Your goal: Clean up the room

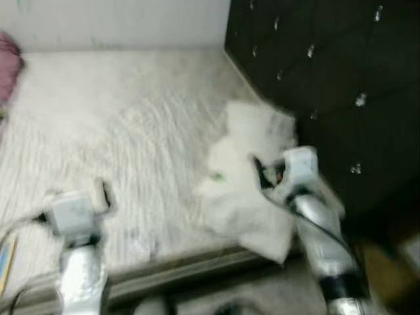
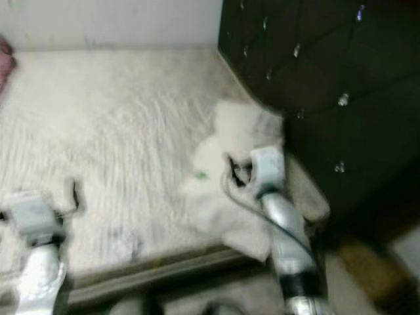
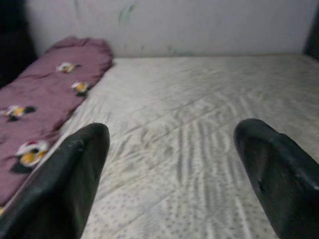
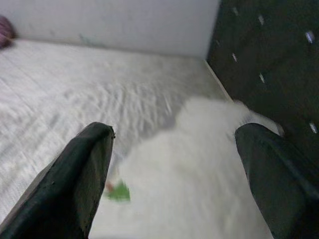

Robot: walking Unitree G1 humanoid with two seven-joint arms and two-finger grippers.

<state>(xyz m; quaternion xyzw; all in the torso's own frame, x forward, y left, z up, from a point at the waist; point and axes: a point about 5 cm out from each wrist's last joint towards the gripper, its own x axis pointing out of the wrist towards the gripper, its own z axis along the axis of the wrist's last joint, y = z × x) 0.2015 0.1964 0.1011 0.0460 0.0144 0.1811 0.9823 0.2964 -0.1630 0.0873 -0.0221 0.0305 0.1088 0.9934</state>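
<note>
White fluffy pillow [image 4: 199, 164] on mattress [image 1: 131, 131] just beneath wide-open right claw [image 4: 174, 164], beside dark headboard [image 1: 328, 79].

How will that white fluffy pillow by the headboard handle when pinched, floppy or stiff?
Probably floppy: the pillow lies rumpled in soft folds on the mattress, one corner drooping over the edge. Likely light for its bulk, given the fluffy look. The open right pincer may catch just one edge, so the rest would probably hang and drag.
</note>
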